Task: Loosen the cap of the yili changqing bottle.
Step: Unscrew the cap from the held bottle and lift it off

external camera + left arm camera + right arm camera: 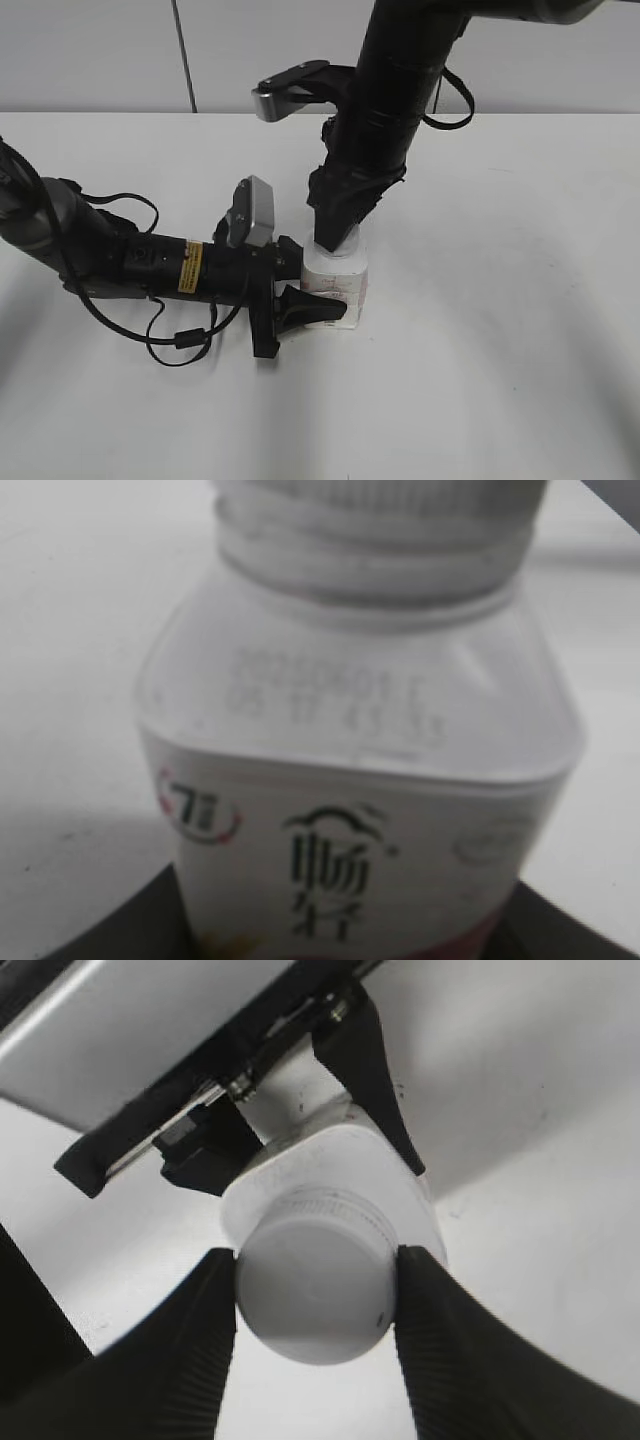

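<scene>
Left end effector grasping upright bottle; right end effector clamping cap.

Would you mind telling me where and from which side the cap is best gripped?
Grip the cap on its round side wall, from straight above, since the bottle stands upright with the left gripper bracing its body. The right gripper already pinches it that way.

Both arms are black; left arm carries a yellow label, looped cables, and a grey camera block at 1 o'clock.
</scene>
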Motion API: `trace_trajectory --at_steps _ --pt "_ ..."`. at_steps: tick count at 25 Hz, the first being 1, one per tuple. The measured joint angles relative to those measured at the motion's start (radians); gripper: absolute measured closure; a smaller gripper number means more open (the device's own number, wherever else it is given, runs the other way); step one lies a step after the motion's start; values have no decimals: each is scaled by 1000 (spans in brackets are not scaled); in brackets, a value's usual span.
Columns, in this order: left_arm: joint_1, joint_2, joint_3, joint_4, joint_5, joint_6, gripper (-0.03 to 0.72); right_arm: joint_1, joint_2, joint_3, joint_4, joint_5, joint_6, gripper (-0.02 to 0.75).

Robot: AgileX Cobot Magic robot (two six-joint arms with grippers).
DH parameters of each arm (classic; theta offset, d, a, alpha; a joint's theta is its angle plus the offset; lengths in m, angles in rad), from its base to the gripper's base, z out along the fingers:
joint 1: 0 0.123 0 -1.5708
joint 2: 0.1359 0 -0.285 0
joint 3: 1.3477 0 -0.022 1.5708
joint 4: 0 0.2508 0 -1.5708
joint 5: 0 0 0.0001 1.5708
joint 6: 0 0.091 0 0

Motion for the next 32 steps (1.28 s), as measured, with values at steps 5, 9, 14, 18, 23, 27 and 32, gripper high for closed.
trace_trajectory --at_steps 5,9,14,18,23,27,32 --pt "0 0 0 -4 0 -1 337 0 1 -7 -4 -5 -93 351" --pt "0 0 0 -4 1 0 337 0 1 -7 -5 2 -188 351" --pt "0 0 0 -3 1 0 337 0 1 -8 -13 4 -354 351" --pt "0 0 0 -3 1 0 337 0 1 -8 -14 5 -497 351" --pt "0 0 0 -2 1 2 338 0 1 -8 -14 5 -592 351" --pt "0 0 0 -4 0 2 338 0 5 -27 -15 12 -605 351" --pt "0 0 -4 -20 -13 -1 338 1 12 -64 -24 28 -608 351"
